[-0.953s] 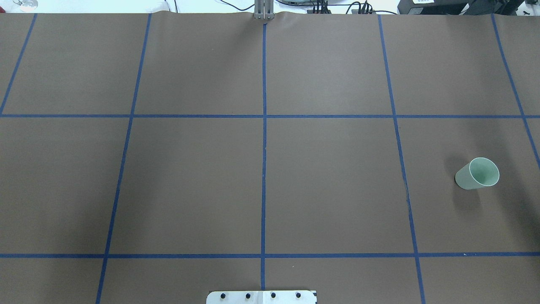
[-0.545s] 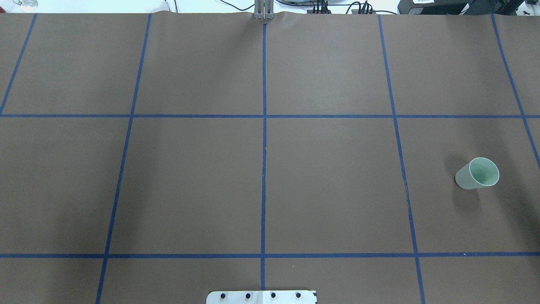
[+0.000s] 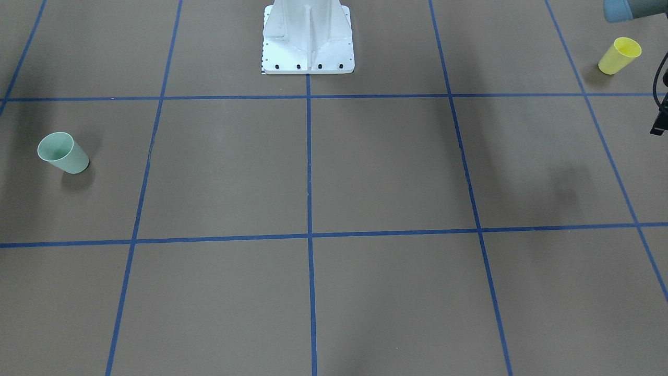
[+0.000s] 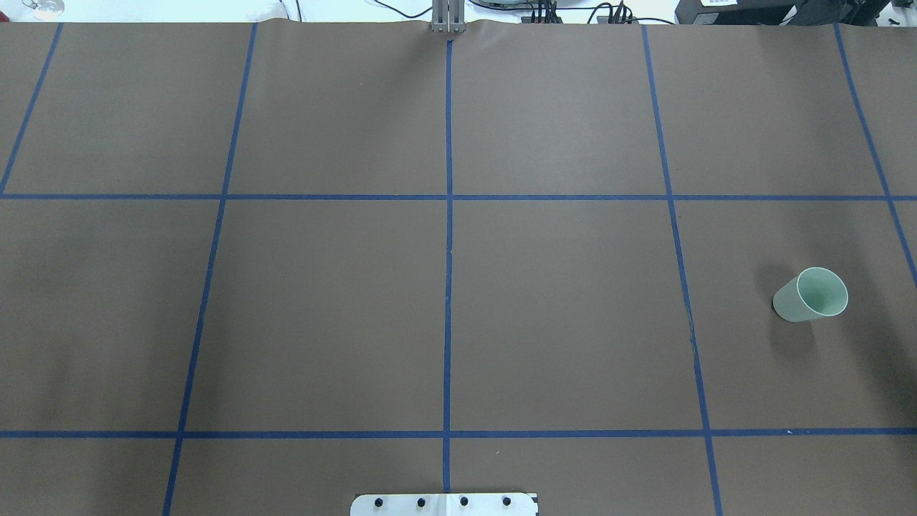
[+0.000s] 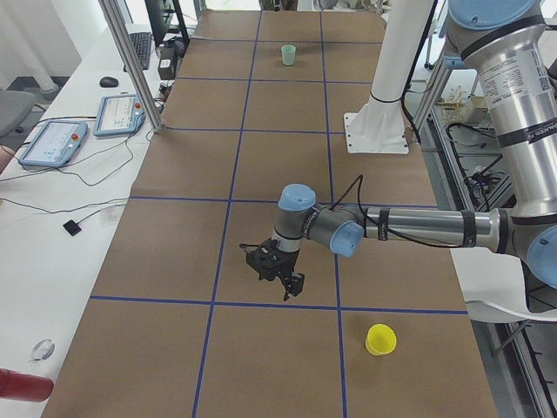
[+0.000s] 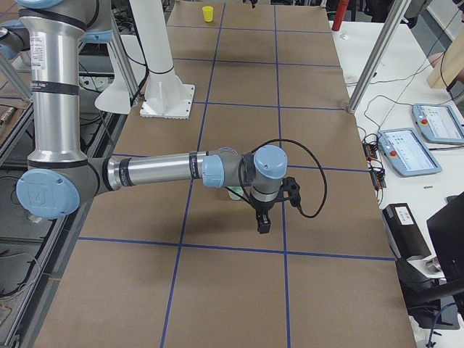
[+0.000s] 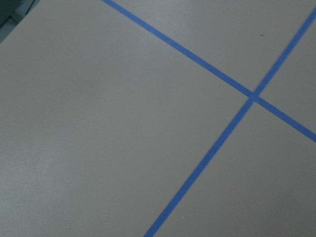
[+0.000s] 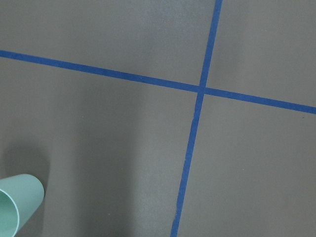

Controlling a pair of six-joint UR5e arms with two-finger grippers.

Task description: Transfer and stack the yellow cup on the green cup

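Note:
The yellow cup [image 3: 619,55] stands upright near the table's end on my left side; it also shows in the exterior left view [image 5: 380,339] and, far off, in the exterior right view [image 6: 208,14]. The green cup [image 4: 810,294] stands upright at the other end [image 3: 62,152], and its edge shows at the bottom left corner of the right wrist view [image 8: 17,207]. My left gripper [image 5: 283,283] hovers over bare table, apart from the yellow cup. My right gripper [image 6: 262,221] hovers close by the green cup [image 6: 235,193], whose body is mostly hidden behind the wrist. Both grippers are open.
The white robot pedestal [image 3: 308,36] stands mid-table on my side. Blue tape lines grid the brown table cover [image 4: 573,322]. A metal post [image 5: 130,61] and tablets [image 5: 52,144] stand along the operators' side, and the same post [image 6: 377,58] shows in the exterior right view.

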